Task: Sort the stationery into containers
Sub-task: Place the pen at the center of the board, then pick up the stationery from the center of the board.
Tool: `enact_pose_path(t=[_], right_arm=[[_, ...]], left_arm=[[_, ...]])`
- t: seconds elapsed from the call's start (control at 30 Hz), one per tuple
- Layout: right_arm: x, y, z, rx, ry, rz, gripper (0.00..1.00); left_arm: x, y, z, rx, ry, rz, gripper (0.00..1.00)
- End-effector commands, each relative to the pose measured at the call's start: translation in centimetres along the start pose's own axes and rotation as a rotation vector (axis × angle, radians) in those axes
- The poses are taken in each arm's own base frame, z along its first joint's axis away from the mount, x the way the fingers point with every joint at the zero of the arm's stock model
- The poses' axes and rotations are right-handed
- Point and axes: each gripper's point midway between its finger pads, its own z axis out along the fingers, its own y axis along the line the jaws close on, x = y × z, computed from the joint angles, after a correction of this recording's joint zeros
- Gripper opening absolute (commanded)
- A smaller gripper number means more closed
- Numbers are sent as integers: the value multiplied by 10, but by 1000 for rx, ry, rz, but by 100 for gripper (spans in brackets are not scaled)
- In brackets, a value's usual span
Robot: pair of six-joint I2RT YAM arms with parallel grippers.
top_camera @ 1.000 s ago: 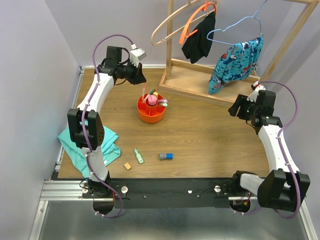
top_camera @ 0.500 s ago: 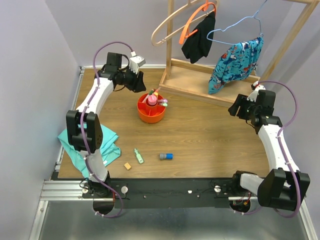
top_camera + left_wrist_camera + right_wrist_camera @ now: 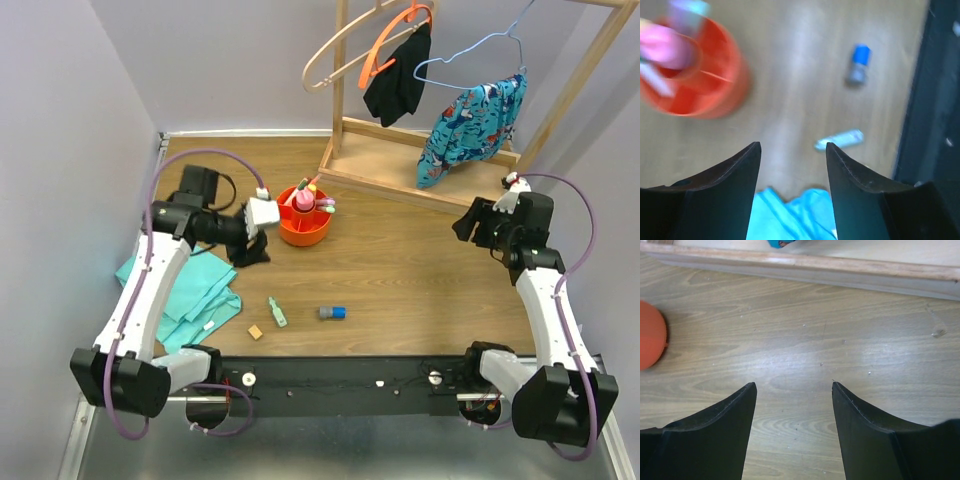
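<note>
From above, the orange organiser (image 3: 300,238) is seen on the wooden table (image 3: 420,270) with some stationery (image 3: 305,198) standing in it. The left gripper (image 3: 250,250) is held just left of it. A green highlighter (image 3: 277,313), a blue-grey piece (image 3: 332,313) and a tan cube (image 3: 255,332) are seen lying near the front edge.

In the left wrist view (blurred), the fingers are spread with nothing between them.

In the right wrist view, the right gripper (image 3: 793,385) is likewise parted and empty over bare wood, with the organiser cut off at the left edge.
</note>
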Motion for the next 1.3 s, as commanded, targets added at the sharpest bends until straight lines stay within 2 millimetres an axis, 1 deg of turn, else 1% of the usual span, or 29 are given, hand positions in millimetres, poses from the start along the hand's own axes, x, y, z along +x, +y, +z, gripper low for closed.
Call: enact_pose_path(t=[0.0,0.03,0.1,0.13,0.17,0.23,0.3,0.33,0.37,0.4,0.43,0.5,0.53,0.6,0.63,0.67,0.73,0.77,0.83,0.87,0.9,0.93,0.97,1.0,1.03,1.07,1.1,1.13,1.27], right_arm=[[5,10,-4,-64,2,2,70],[6,11,-4,-71,5,4,70],[4,13,-5,-77,-2,0,70],[5,13,-5,-76,0,-1,70],[5,12,-5,-75,-2,-2,70],[7,13,-6,-79,0,-4,70],[8,13,-6,-81,0,2,70],[8,14,-7,-83,-1,6,70],[8,15,-8,-84,0,10,70],[9,15,-8,-84,0,13,70],[8,16,-10,-85,-5,18,70],[7,16,-12,-81,-7,26,70],[7,15,-12,-75,-8,34,70],[8,15,-15,-68,-11,38,70],[8,15,-16,-62,-11,41,70],[8,15,-18,-60,-12,43,70],[11,13,-17,-52,-11,57,70],[12,14,-17,-55,-9,62,70],[17,14,-16,-58,2,75,70],[17,14,-16,-58,2,78,70],[18,14,-15,-57,6,80,70],[17,15,-15,-61,9,78,70],[17,14,-14,-61,11,78,70],[16,14,-14,-61,13,75,70],[14,14,-13,-58,12,71,70],[13,13,-13,-57,9,70,70],[11,13,-12,-54,6,67,70],[10,12,-11,-52,7,66,70],[8,12,-9,-52,8,68,70]], left_arm=[[67,-84,13,353,161,101,64],[77,-95,19,393,183,140,64],[87,-100,26,413,214,190,64],[97,-100,31,414,241,221,64],[100,-103,36,435,247,261,64],[111,-101,45,442,272,298,65],[115,-103,52,467,294,335,65],[116,-95,63,440,298,330,65],[121,-88,67,408,340,297,65],[123,-87,70,397,367,231,65],[126,-81,78,392,390,178,65],[125,-71,86,318,438,13,64],[120,-67,91,270,461,-142,63],[113,-62,93,199,473,-285,61],[104,-60,95,118,461,-445,61],[100,-58,95,82,454,-499,61],[102,-50,95,-41,462,-622,61],[102,-51,96,-95,475,-755,61],[113,-56,98,-117,521,-841,60],[117,-57,98,-155,540,-919,60],[123,-57,97,-181,557,-956,59],[131,-61,94,-192,589,-1013,59],[136,-62,92,-212,600,-1066,58],[141,-62,91,-244,605,-1169,58],[149,-68,90,-241,628,-1222,59],[148,-73,92,-211,621,-1262,98],[151,-74,92,-219,627,-1306,99],[155,-75,93,-219,640,-1318,99],[161,-77,93,-211,658,-1341,99]])
